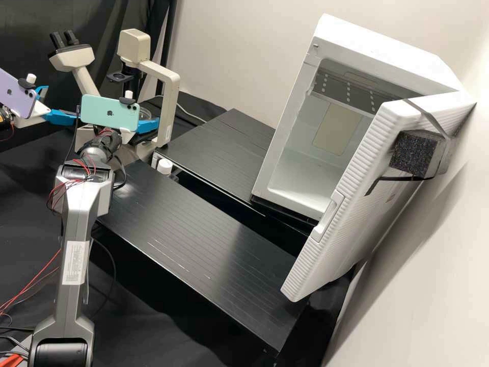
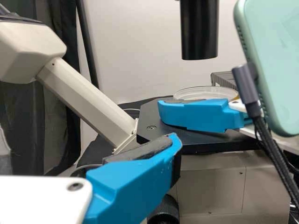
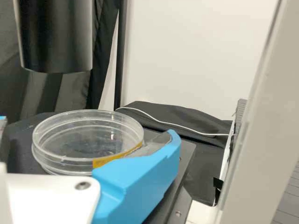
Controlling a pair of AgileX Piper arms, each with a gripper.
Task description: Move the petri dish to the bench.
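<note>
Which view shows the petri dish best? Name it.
The right wrist view: it shows most of the petri dish up close. The left wrist view shows it partly covered, the high view a bit beside the teal phone.

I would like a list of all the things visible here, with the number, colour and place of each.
Petri dish: 1, clear, at the microscope stage
Microscope: 1, cream and black, back left
Cabinet: 1, white, right, door open
Foam block: 1, black, strapped to door
Platforms: 2, black, centre
Curtain: black, back left
Wall: pale, back
Cables: several; black, red, white
Phones: 2, green and purple, on grippers
Arms: 2, grey, left side
Left gripper: 1, white-blue, left of microscope
Right gripper: 1, white-blue, by dish
</note>
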